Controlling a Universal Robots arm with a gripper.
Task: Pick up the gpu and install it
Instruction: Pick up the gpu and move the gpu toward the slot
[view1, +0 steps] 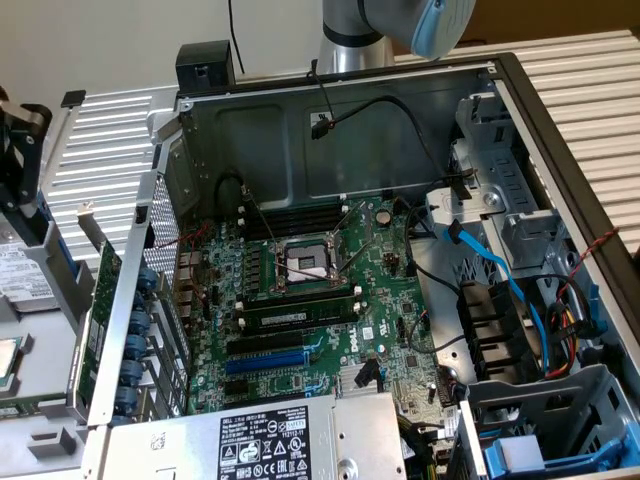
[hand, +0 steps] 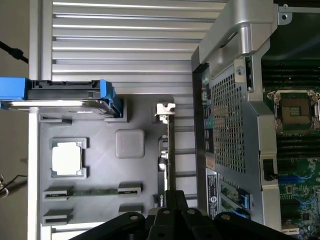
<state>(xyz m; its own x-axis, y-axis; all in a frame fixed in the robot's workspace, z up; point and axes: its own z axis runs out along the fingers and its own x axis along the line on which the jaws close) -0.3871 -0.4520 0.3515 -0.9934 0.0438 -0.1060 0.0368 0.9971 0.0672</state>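
Note:
The gpu (view1: 100, 300) is a green card standing on edge in the grey parts tray (view1: 40, 330), just outside the computer case's side wall, with its silver bracket (view1: 92, 228) pointing up and back. From the wrist view the gpu (hand: 168, 150) is a thin edge-on strip with its bracket (hand: 165, 109) at one end. My gripper (hand: 175, 196) hangs above that strip, in line with it. Its black fingers are shut together and hold nothing.
The tray (hand: 100, 210) also holds a hard drive with blue rails (hand: 65, 95), a processor (hand: 66, 157) and a memory stick (hand: 90, 191). Inside the open case (view1: 350, 130) lie the motherboard (view1: 300, 300), its blue and black card slots (view1: 265, 358), loose cables and a power supply (view1: 270, 440).

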